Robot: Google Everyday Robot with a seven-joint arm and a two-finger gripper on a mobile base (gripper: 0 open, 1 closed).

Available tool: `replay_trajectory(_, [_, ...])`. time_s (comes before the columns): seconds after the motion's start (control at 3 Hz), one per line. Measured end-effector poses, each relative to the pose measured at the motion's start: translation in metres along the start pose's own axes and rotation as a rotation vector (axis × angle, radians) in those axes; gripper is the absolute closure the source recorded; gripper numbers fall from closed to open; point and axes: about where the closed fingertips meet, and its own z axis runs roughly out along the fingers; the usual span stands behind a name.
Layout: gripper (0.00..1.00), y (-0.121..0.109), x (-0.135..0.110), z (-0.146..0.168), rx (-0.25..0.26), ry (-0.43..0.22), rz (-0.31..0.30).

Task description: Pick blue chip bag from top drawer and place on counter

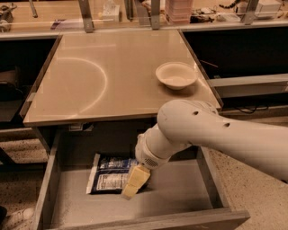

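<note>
The blue chip bag (110,174) lies flat in the open top drawer (180,197), left of its middle, white label panel facing up. My gripper (132,187) reaches down into the drawer from the right. Its pale yellowish fingers (136,180) hang over the bag's right edge, touching or just above it. The white arm hides the bag's right end. The glossy beige counter (112,76) sits above the drawer.
A shallow white bowl (176,75) stands on the counter's right side. A cluttered shelf (135,11) runs along the back. The drawer's thick grey walls (44,193) flank the bag. Speckled floor shows on both sides.
</note>
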Motion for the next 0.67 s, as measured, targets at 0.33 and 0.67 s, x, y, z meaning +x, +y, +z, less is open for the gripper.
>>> replay_trajectory(0.33, [0.00, 0.002, -0.002, 0.007, -0.008, -0.005, -0.007])
replay_trajectory(0.67, [0.00, -0.002, -0.004, 0.036, -0.011, -0.023, 0.000])
